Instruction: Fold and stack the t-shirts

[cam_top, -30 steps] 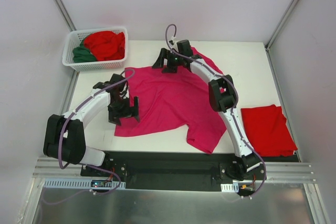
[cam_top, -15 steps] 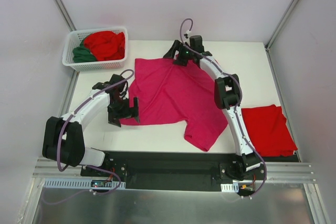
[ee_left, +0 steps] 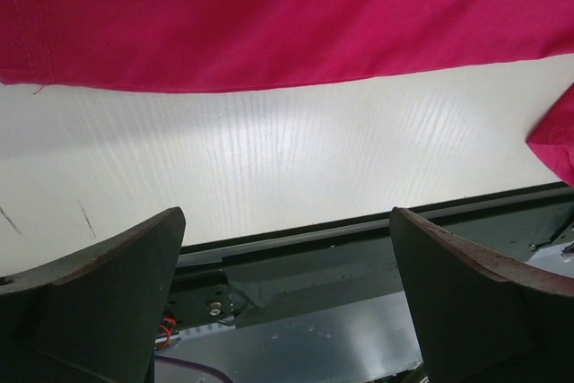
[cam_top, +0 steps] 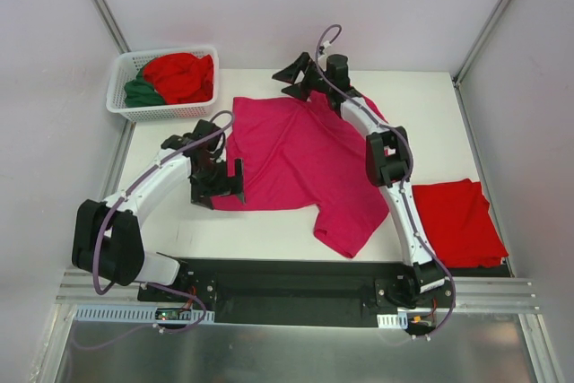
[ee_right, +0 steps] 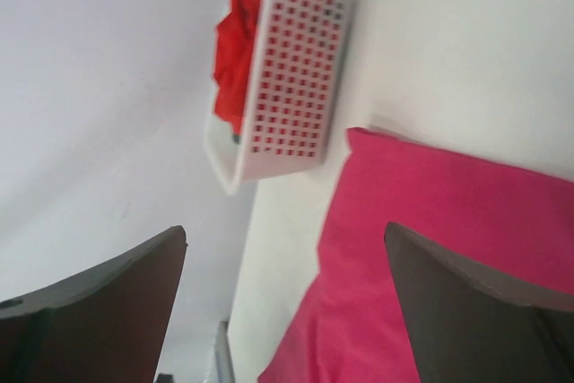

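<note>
the limp, light magenta t-shirt (cam_top: 296, 159) will likely sag, so pinch its hem just ahead of the wide-open, empty left claw (cam_top: 221, 189); right claw (cam_top: 298, 78) gapes empty too.

White worktop (cam_top: 421, 105) has a magenta-pink t-shirt (cam_top: 287, 154) spread across the middle, a folded red t-shirt (cam_top: 457, 221) near-right — plus a lattice basket (cam_top: 160, 112) at the far-left corner.

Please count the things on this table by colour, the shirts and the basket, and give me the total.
White basket: 1
Magenta-pink shirt, spread out: 1
Red shirts: 2, one folded at the right, one bunched in the basket
Dark green shirt, in the basket: 1
Total: 5
</note>
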You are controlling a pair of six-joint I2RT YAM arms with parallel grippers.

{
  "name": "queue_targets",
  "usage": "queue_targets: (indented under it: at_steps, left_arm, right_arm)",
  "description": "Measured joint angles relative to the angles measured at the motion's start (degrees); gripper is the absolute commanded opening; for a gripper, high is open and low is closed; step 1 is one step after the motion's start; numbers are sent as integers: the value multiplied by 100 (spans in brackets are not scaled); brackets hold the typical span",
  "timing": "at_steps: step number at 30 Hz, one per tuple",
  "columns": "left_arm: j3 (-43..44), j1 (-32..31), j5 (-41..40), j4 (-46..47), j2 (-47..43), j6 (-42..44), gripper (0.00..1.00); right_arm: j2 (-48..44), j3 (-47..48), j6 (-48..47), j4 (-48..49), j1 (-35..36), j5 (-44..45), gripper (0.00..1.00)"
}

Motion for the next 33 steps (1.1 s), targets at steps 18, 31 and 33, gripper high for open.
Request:
queue_targets:
  at_steps: [18, 31, 33]
  left_arm:
    - [3847, 214, 717, 214, 1971, 393, 99]
    - [3499, 302, 2479, 1272, 2557, -101, 99]
    - [3150, 302, 2592, 1377, 2232, -291, 99]
  right_arm:
    - [-4520, -2715, -3703, -4898, -916, 914, 96]
    - [-2798, -2763, -4658, -5805, -1158, 1401, 96]
    - [-2634, -2494, -4658, -5849, -1244, 1416, 96]
